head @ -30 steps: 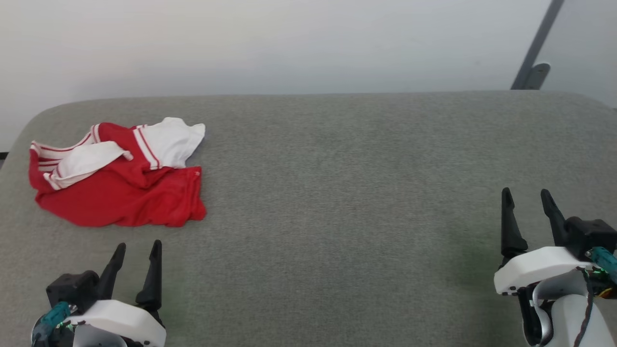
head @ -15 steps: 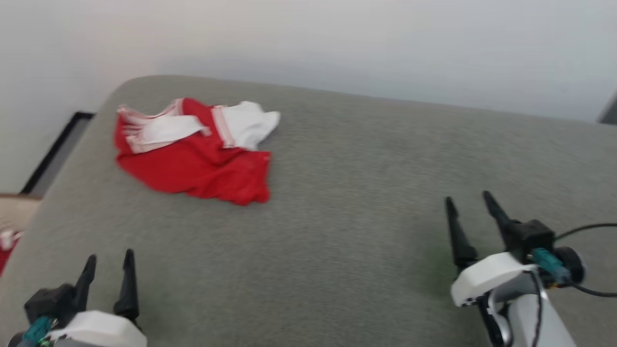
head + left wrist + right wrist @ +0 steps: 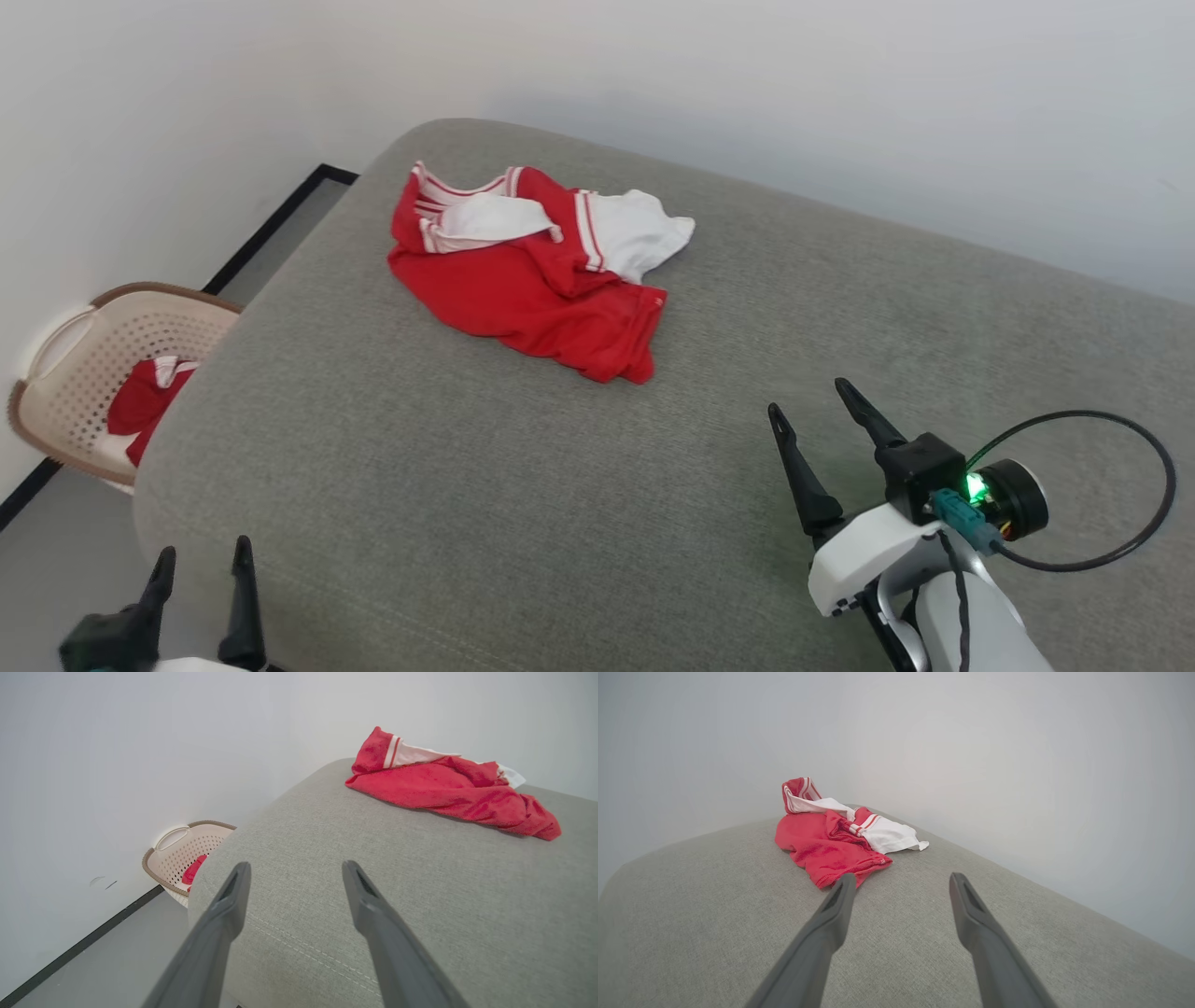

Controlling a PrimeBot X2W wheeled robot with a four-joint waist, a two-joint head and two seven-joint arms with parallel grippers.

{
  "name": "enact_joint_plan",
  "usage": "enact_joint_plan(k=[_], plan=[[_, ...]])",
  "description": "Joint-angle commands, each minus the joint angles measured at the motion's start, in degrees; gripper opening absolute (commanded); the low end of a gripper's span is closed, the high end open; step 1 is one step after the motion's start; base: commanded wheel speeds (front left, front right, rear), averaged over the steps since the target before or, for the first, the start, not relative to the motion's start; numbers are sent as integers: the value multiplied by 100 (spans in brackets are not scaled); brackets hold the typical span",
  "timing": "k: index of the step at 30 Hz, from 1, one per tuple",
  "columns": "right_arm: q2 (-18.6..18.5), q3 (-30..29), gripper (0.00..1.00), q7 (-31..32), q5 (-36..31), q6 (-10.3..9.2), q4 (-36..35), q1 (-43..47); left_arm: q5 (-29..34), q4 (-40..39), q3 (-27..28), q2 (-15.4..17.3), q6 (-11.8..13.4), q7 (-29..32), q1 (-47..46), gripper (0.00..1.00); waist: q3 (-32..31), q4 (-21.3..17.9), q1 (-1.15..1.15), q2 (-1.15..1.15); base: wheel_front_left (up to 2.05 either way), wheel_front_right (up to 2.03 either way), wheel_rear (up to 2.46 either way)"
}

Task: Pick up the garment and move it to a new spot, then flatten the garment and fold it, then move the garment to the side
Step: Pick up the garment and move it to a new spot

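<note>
Nearest to you, the left gripper (image 3: 205, 549) sits at the near corner of the grey cushioned surface (image 3: 485, 485) with its jaws apart and nothing between them. The right gripper (image 3: 807, 397) hovers over the near right part of the same surface, jaws also spread wide and empty. Neither one touches cloth, so you can take it that no part of the task is done yet: the pick-up, the move to a new spot, the flattening, the folding and the final shift to the side all remain.

Beyond a stretch of bare upholstery, well apart from both grippers, the garment (image 3: 532, 280) lies near the far left corner of the surface. It is a crumpled heap, mostly red, with its hem bunched toward you. A white sleeve pokes out on the far right side, and red-and-white striped trim twists across the top. No print shows from here.

Off the left edge, a pale perforated basket (image 3: 149, 291) stands on the floor against the wall, with something red inside.
</note>
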Motion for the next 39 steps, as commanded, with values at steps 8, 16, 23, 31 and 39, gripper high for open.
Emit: enact_joint_plan(k=[8,16,23,31,39], plan=[[-14,21,100,-62,-210,-4,35,-197,-112,30,-628,428,13,-60,-598,100,348,-265,0,0,0,0,0],[-12,7,100,-61,-374,-4,-46,-531,-1219,536,-1571,1626,13,-56,-2522,100,1246,-1047,0,0,0,0,0],[-9,48,100,-61,-402,-4,-263,-744,-2988,1844,-3100,2925,13,450,-4195,100,2015,-1708,0,0,0,0,0],[-3,247,100,-54,-391,-4,-676,-1020,-5356,1766,-4533,4004,13,2361,-5121,100,2864,-2313,0,0,0,0,0],[-20,341,100,-49,-345,-4,-1065,-1088,-6426,1790,-5196,4607,12,2926,-5406,100,3267,-2703,0,0,0,0,0]])
